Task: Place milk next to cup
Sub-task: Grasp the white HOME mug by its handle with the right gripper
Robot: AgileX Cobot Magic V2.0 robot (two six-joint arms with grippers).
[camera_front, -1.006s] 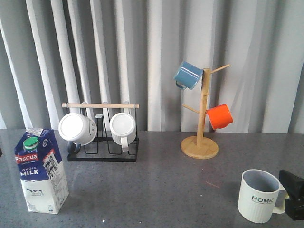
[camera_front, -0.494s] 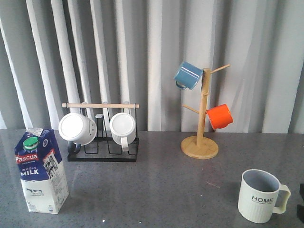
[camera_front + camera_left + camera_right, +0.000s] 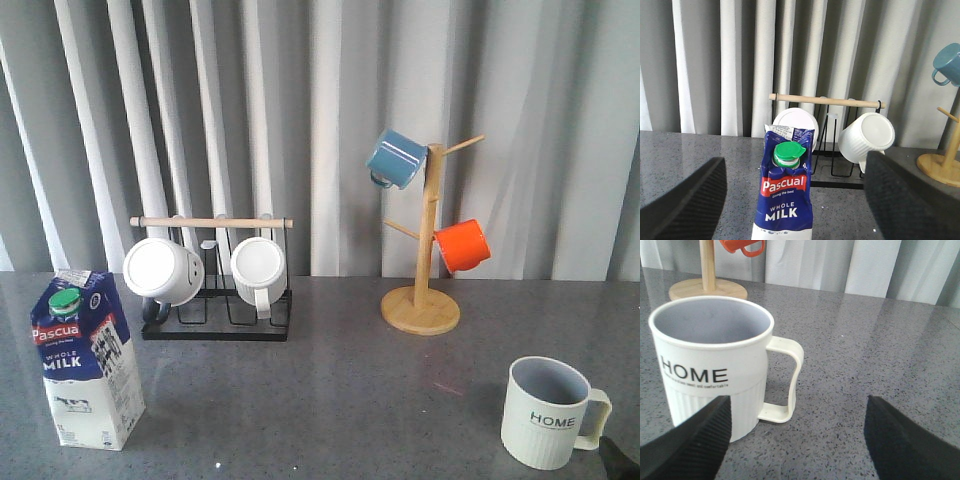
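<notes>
The milk [image 3: 88, 360], a blue-and-white carton with a green cap, stands upright at the front left of the grey table. In the left wrist view the milk [image 3: 786, 200] stands ahead between the wide-open fingers of my left gripper [image 3: 795, 205], untouched. The cup [image 3: 545, 412], off-white with "HOME" lettering, stands at the front right with its handle to the right. In the right wrist view the cup [image 3: 705, 375] is just ahead of one finger of my open, empty right gripper [image 3: 795, 440]. Only a dark bit of my right arm [image 3: 622, 465] shows in the front view.
A black wire rack [image 3: 215, 322] with a wooden bar holds two white mugs at the back left. A wooden mug tree [image 3: 425, 300] at the back right carries a blue mug [image 3: 397, 158] and an orange mug [image 3: 463, 245]. Grey curtains hang behind the table.
My right gripper has moved down toward the cup and mostly out of the front view, leaving only a dark bit at the corner. The milk and cup have not moved.
</notes>
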